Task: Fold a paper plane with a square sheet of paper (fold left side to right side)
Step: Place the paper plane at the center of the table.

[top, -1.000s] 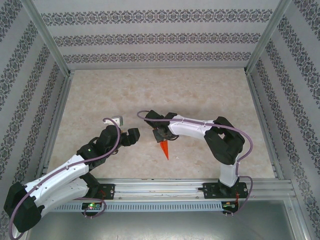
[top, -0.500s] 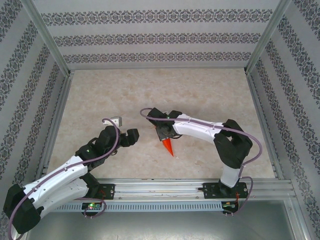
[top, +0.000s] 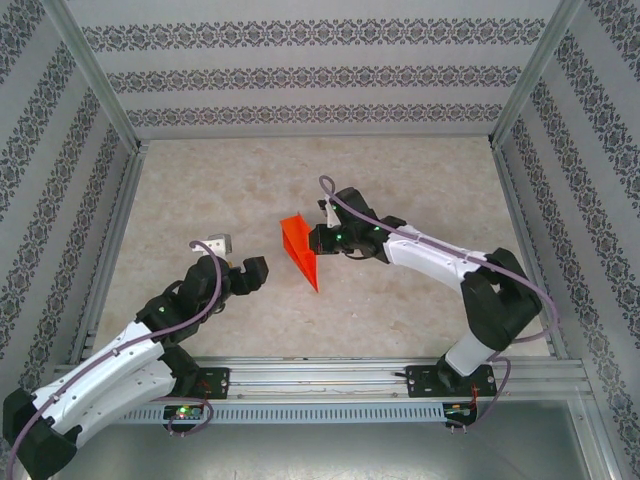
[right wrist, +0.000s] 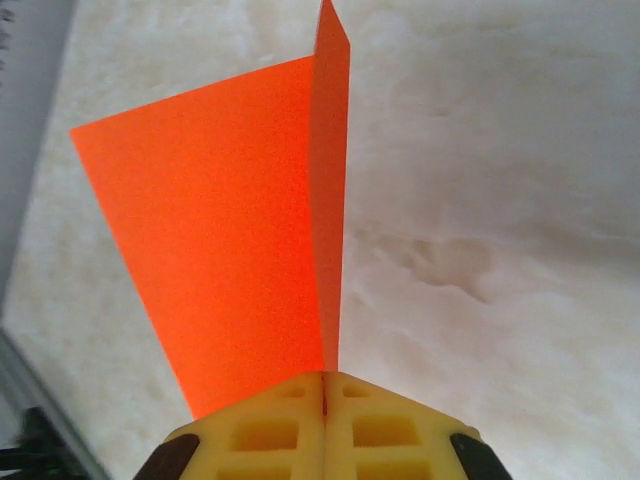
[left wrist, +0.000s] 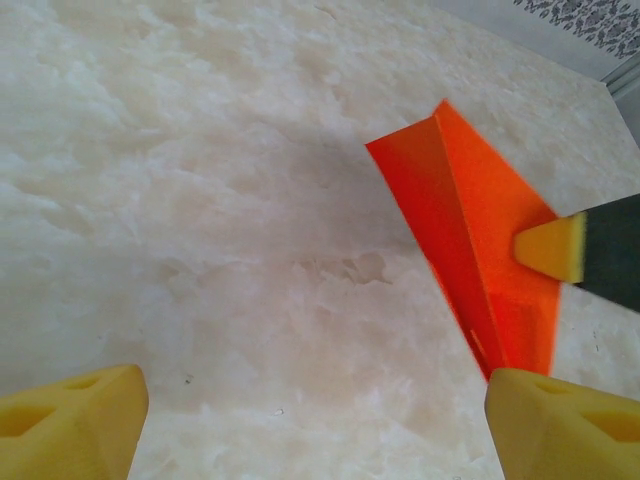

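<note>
Carrying paper plane farther out, R fingers clamped

In the right wrist view the thin, bright orange-red creased paper plane has its near edge hidden between the pressed-together right jaws, whose yellow pads are cut off by the bottom edge; its upright flap runs past the top edge; in the left wrist view its lower end disappears behind one yellow fingertip of the left jaws, both fingertips cropped at the bottom; the right jaws' black body runs off the right edge; from above, the grip is too small to make out.
</note>
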Robot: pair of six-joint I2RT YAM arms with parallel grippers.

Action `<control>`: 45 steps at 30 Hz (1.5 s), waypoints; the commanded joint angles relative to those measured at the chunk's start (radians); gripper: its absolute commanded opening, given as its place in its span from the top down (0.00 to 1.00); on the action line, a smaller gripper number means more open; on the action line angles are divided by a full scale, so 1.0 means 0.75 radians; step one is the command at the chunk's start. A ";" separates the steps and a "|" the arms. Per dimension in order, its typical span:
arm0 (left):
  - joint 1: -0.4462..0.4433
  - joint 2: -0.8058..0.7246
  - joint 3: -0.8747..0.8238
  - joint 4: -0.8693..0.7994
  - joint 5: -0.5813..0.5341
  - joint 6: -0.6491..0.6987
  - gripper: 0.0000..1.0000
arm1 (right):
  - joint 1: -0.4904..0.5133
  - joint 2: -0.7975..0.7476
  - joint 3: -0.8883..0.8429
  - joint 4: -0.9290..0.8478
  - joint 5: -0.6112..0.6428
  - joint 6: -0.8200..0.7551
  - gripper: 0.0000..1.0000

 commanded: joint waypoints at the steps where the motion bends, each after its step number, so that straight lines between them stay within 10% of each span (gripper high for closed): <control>1: 0.027 -0.021 0.040 -0.071 -0.041 0.029 0.12 | -0.009 0.124 -0.060 0.360 -0.225 0.140 1.00; 24: 0.034 0.048 0.038 -0.028 0.012 0.018 0.11 | -0.118 0.187 -0.259 0.438 -0.008 0.073 0.98; 45: 0.035 0.058 0.032 -0.025 0.019 0.022 0.11 | -0.130 0.125 -0.266 0.326 0.059 0.050 0.74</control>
